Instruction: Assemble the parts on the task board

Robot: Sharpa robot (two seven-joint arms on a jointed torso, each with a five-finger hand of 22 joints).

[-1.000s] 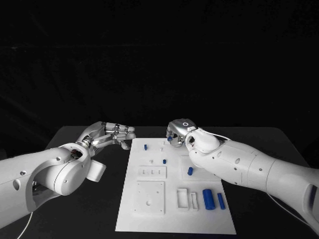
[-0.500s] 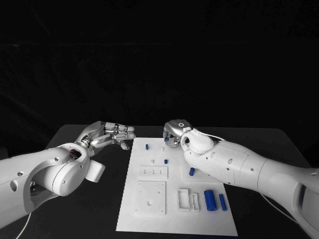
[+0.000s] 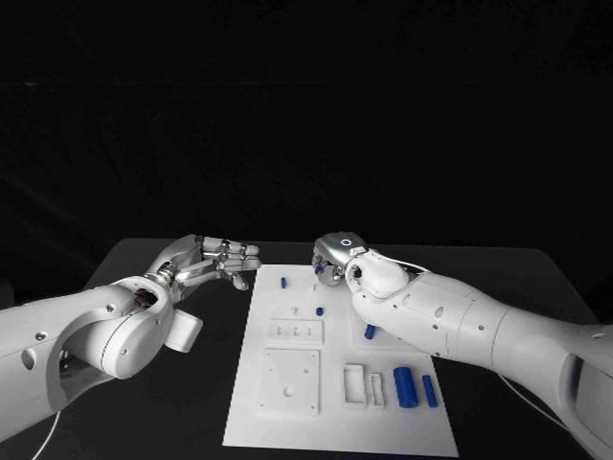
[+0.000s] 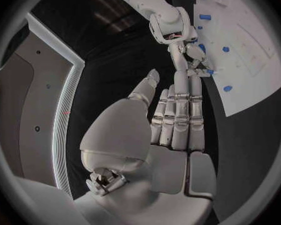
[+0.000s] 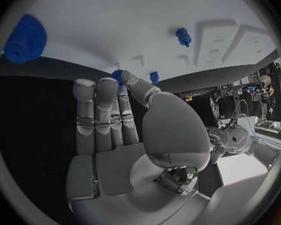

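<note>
Holding my right hand (image 3: pixel 340 257) down at the far end of the task board (image 3: pixel 337 422), I see a small blue part (image 5: pixel 118 76) at its fingertips; whether they pinch it, I cannot tell. My left hand (image 3: pixel 207 262) floats beside the board, fingers loosely spread, holding nothing.

Dim scene, black backdrop swallows detail; white task board (image 3: pixel 337 383) and arms bright, slightly blown out. Wrist views fisheye, edges bent, rims dark. Soft shadows, mild blur.
</note>
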